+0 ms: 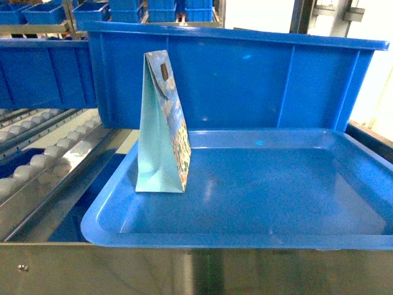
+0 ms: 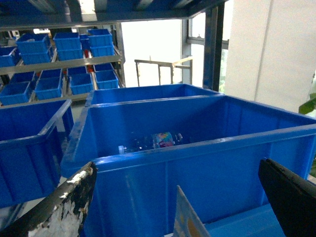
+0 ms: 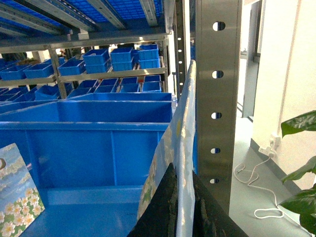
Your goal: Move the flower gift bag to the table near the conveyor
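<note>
Upright near the blue tray's [image 1: 104, 216] left rim — one flower gift bag [image 1: 162, 126], open floor rightward. Behind, a tall blue bin [image 1: 245, 80]. Left gripper [image 2: 177, 197] spread wide; right gripper [image 3: 183, 207] clamped on a second floral bag [image 3: 180, 148] — steel post [image 3: 217, 98] alongside.

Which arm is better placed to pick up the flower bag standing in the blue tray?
Left: the left claw is open over the flower bag; the right claw holds another flowery bag.

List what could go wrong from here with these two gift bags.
1. The standing bag sits upright on a narrow base in the tray. The open left gripper straddles its top, and a brush could topple it.
2. The right gripper pinches the held bag by a thin edge right beside a steel post. It might snag or slip.
</note>
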You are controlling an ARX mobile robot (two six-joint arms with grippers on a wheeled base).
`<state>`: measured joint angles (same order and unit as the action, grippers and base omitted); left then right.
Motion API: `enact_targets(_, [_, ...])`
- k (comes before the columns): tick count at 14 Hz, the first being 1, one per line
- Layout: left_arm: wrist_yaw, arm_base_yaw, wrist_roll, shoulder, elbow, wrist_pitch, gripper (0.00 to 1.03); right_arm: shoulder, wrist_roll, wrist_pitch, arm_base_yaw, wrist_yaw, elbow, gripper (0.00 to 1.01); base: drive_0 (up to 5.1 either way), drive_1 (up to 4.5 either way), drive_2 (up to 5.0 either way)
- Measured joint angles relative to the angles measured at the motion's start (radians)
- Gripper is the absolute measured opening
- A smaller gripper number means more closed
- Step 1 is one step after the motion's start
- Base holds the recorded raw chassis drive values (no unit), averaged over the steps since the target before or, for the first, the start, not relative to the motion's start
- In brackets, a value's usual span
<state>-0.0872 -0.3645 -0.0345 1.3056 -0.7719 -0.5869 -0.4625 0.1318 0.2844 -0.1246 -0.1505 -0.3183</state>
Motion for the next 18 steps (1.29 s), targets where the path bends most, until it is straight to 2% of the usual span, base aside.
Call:
enact_targets(2, [-0.067, -0.067, 0.000, 0.069, -0.040, 0.046, 0.98, 0.000, 0.000, 0.000, 0.000, 0.000, 0.000, 0.03, 0.0, 0.00, 0.0])
enact_targets(4, [-0.170, -0.137, 0.004, 0.188, -0.120, 0.070, 0.98, 0.000, 0.002, 0.000, 0.000, 0.000, 0.000, 0.03, 0.0, 0.00, 0.0])
enact_targets(5, [-0.211, -0.150, 0.006, 0.224, -0.134, 0.073, 0.98, 0.000, 0.002, 0.000, 0.000, 0.000, 0.000, 0.03, 0.0, 0.00, 0.0])
enact_targets(6, [-0.293, -0.183, 0.062, 0.294, -0.150, 0.163, 0.98, 0.000, 0.002, 0.000, 0.000, 0.000, 0.000, 0.03, 0.0, 0.00, 0.0])
enact_targets(7, [-0.318, -0.186, 0.108, 0.322, -0.154, 0.190, 0.98, 0.000, 0.002, 0.000, 0.000, 0.000, 0.000, 0.03, 0.0, 0.00, 0.0])
enact_targets(10, [-0.335, -0.175, 0.169, 0.364, -0.163, 0.198, 0.98, 0.000, 0.002, 0.001, 0.000, 0.000, 0.000, 0.03, 0.0, 0.00, 0.0])
enact_targets(15, [-0.335, -0.150, 0.216, 0.394, -0.182, 0.189, 0.98, 0.000, 0.002, 0.000, 0.000, 0.000, 0.000, 0.03, 0.0, 0.00, 0.0])
enact_targets(16, [-0.335, -0.149, 0.221, 0.394, -0.183, 0.196, 0.96, 0.000, 0.002, 0.000, 0.000, 0.000, 0.000, 0.03, 0.0, 0.00, 0.0])
enact_targets(18, [-0.335, -0.149, 0.242, 0.394, -0.184, 0.220, 0.74, 0.000, 0.002, 0.000, 0.000, 0.000, 0.000, 0.03, 0.0, 0.00, 0.0])
